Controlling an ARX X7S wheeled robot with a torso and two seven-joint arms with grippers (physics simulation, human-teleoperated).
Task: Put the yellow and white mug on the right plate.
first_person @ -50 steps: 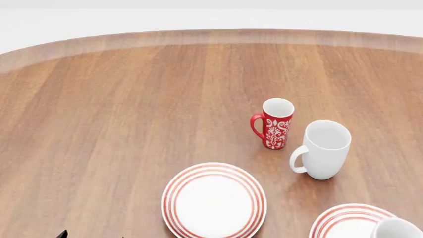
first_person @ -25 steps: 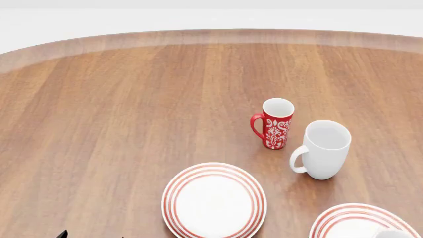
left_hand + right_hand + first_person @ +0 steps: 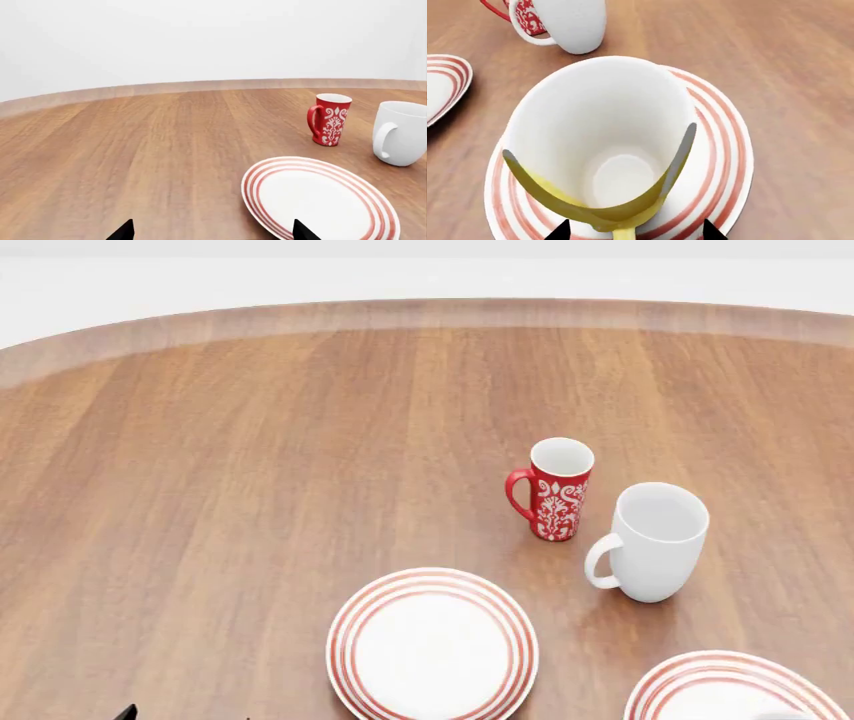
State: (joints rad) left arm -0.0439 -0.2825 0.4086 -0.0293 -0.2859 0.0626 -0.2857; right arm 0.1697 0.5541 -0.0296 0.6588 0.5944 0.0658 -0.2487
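My right claw point(image 3: 632, 231): tips spread around the handle of the yellow mug point(image 3: 602, 145), which sits over the right plate point(image 3: 724, 150). My left claw point(image 3: 212, 231): tips spread, holding nothing, near the left plate point(image 3: 320, 200). Table point(image 3: 267, 490): red mug point(image 3: 554, 488), white mug point(image 3: 654, 540).

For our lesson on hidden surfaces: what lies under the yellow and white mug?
Under the yellow and white mug lies the right plate, its red rings showing around the mug. The plate's centre is covered, so whether the mug touches it cannot be seen.
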